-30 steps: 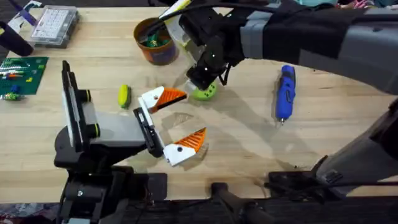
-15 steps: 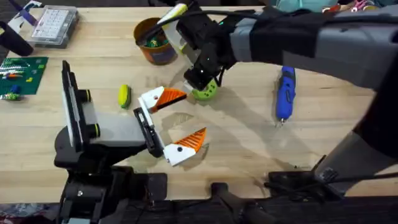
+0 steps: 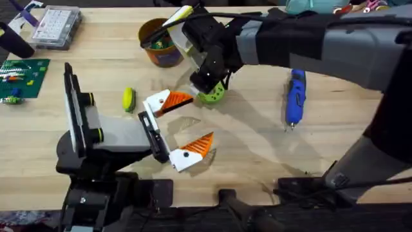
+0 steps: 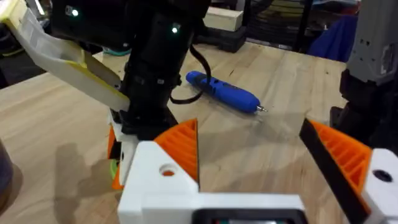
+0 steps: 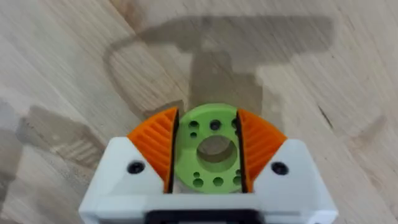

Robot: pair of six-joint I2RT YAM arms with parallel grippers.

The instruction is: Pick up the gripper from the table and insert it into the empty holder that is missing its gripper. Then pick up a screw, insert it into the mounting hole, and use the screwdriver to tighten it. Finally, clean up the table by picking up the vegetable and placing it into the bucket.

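My right gripper (image 3: 210,89) is shut on a green disc with holes, a little right of the orange bucket (image 3: 161,53). In the right wrist view its orange pads (image 5: 155,146) clamp the disc (image 5: 214,177) above the bare wood. My grey-and-black left arm stands at the left. Its black rail carries two white fingers with orange pads, set wide apart: my left gripper (image 3: 180,127) (image 4: 261,180), open and holding nothing. The blue screwdriver (image 3: 295,95) (image 4: 224,93) lies to the right. The screw is out of view.
A small yellow-green piece (image 3: 129,98) lies left of my left arm's fingers. A clear compartment box (image 3: 56,26) and a green board (image 3: 22,76) sit at the far left. The bucket holds some green items. Bare wood lies between my left arm and the screwdriver.
My right arm has shifted slightly up and left toward the bucket, still gripping the green disc. My left arm, the screwdriver and bucket have not moved.
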